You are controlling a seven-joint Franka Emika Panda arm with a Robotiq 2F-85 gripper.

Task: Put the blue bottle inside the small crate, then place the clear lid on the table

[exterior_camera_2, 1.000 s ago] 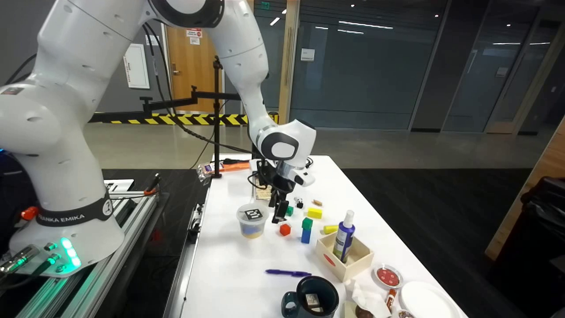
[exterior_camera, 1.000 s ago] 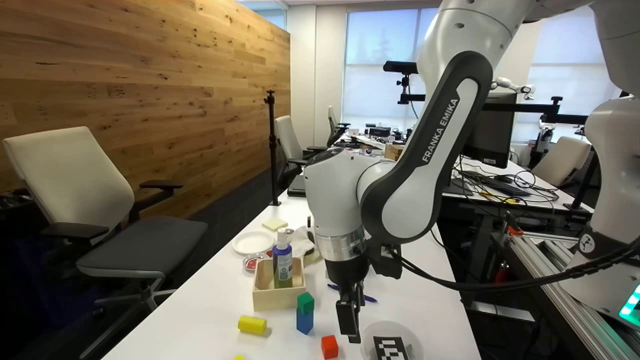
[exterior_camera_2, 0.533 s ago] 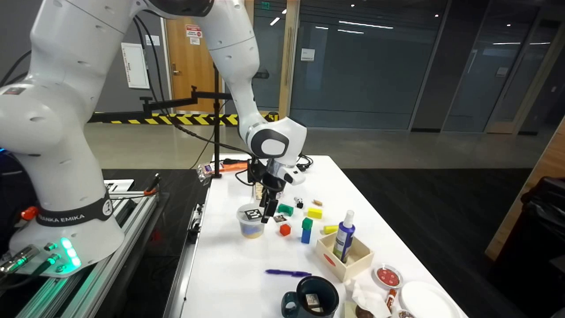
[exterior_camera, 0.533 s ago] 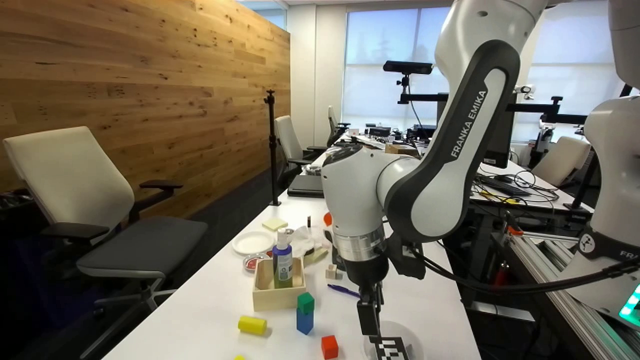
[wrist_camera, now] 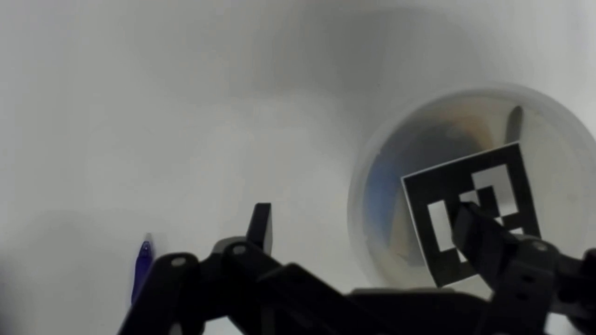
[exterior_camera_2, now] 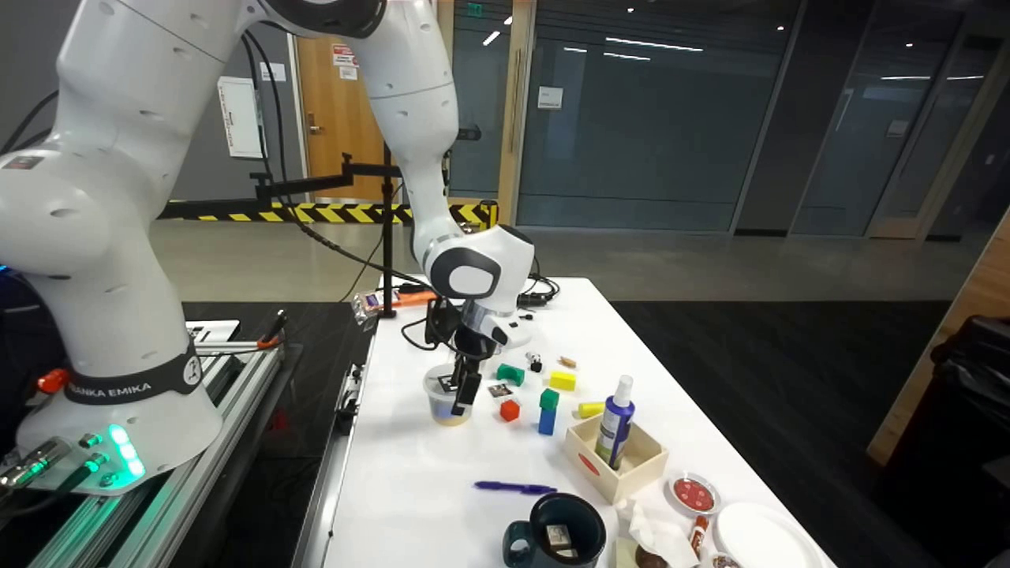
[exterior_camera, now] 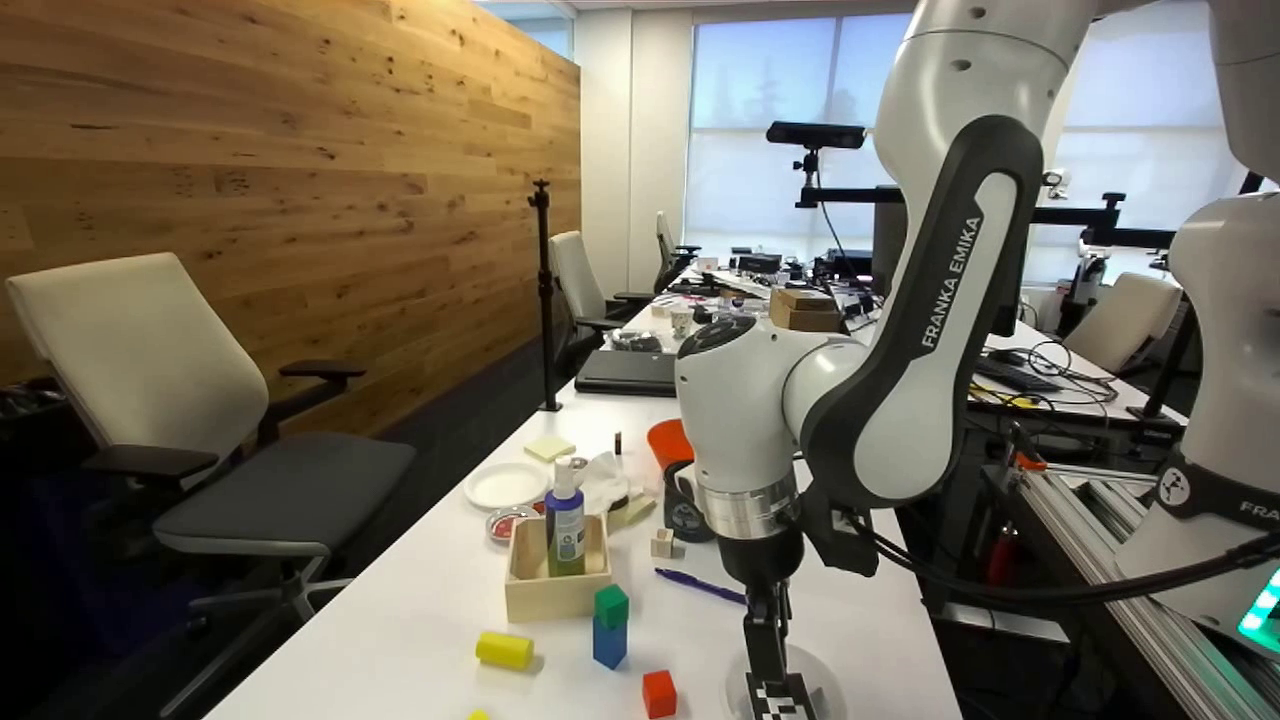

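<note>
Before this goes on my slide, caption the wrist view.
Open gripper partly hiding the black-and-white tag on a clear lid, a purple pen at lower left.

lower right in the wrist view, the tool hides part of the clear lid; below centre in an exterior view, the crate hides the base of the bottle.

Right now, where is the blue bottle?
In an exterior view, right of centre, the blue bottle stands inside the small crate, with the blue block to its left in that picture.
</note>
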